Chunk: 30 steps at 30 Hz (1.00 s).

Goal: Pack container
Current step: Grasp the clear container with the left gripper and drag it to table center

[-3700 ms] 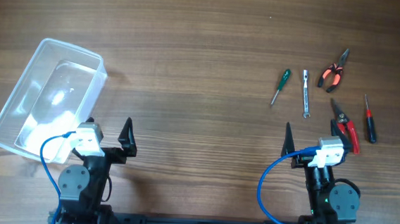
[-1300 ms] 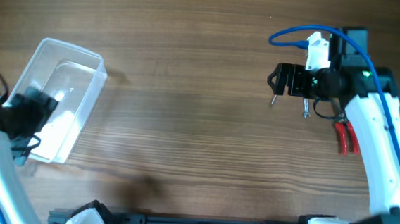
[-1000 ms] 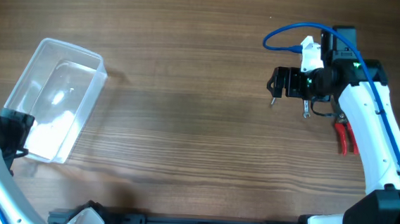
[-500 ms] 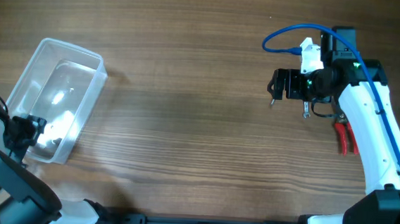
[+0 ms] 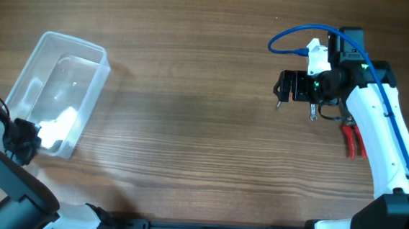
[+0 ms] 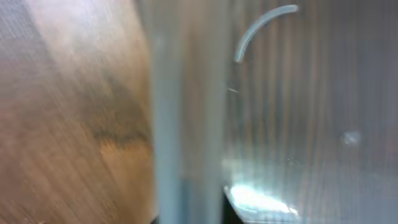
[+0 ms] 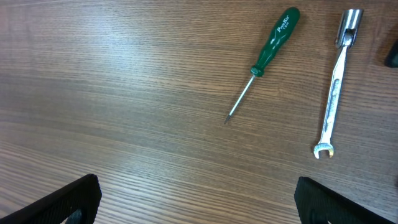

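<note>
The container (image 5: 63, 76), a clear lidless tub, lies at the table's left, angled. My left gripper (image 5: 31, 134) is at its near short end, shut on the rim. In the left wrist view the blurred container wall (image 6: 186, 112) runs straight down between the jaws of the left gripper (image 6: 189, 218). My right gripper (image 5: 286, 86) hovers open over the tools at the right. In the right wrist view a green-handled screwdriver (image 7: 273, 40) and a silver wrench (image 7: 336, 81) lie ahead of the right gripper (image 7: 199, 205), which holds nothing.
Red-handled cutters (image 5: 353, 141) lie on the table beside the right arm. The wrench's open end (image 5: 312, 116) pokes out under the right gripper. A dark handle (image 7: 392, 56) shows at the right edge of the right wrist view.
My left gripper has shut on the container's near rim, and the container has shifted slightly away from the front edge. The right arm has stayed still.
</note>
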Each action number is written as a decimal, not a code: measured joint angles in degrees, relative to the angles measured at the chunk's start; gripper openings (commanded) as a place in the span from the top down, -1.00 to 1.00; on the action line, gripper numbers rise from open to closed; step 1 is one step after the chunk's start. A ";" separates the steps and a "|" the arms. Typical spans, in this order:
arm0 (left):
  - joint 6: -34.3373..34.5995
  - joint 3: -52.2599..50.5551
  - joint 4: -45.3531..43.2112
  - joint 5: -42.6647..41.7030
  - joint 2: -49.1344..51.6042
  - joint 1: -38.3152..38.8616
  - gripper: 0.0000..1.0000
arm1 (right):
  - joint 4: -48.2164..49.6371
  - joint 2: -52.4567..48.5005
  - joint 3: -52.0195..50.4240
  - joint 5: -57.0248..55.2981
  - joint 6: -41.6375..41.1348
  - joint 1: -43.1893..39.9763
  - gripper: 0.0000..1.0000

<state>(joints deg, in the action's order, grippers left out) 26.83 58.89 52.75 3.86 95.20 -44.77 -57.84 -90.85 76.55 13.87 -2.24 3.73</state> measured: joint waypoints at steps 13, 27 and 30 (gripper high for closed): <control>-3.43 5.29 -0.55 -5.90 -7.69 9.03 0.93 | 4.37 0.39 0.13 -5.44 -3.56 0.00 -0.99; -23.52 7.82 -11.13 -11.26 -6.08 50.86 0.92 | 2.16 12.33 5.42 -19.08 -18.34 -6.08 -1.00; -24.02 7.82 -12.96 -11.26 -0.90 52.61 0.92 | 0.90 12.33 5.42 -19.08 -18.34 -6.08 -1.00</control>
<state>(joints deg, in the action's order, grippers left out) 2.81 66.72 39.79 -7.40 94.30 7.84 -56.95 -78.52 81.97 -5.21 -20.58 -2.35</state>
